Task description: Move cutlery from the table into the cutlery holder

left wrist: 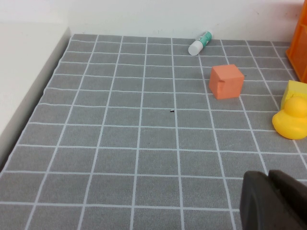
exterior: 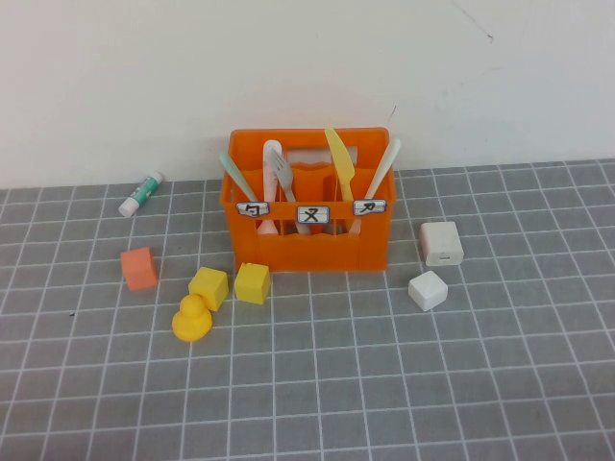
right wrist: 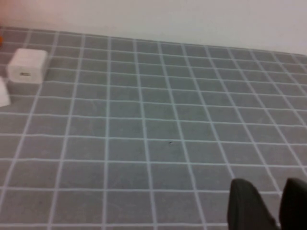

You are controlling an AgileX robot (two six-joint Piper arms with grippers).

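Now left gripper (left wrist: 272, 201) pressed together, right gripper (right wrist: 271, 203) slightly spread, both low over table (exterior: 384, 384), holding nothing.

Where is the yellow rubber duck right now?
In the high view the duck sits on the table's left side, touching a yellow cube, left-front of the orange cutlery holder.

We count five cutlery pieces (exterior: 338, 163) in one holder (exterior: 307, 245), two yellow cubes (exterior: 252, 283), perhaps two white blocks (exterior: 441, 243).
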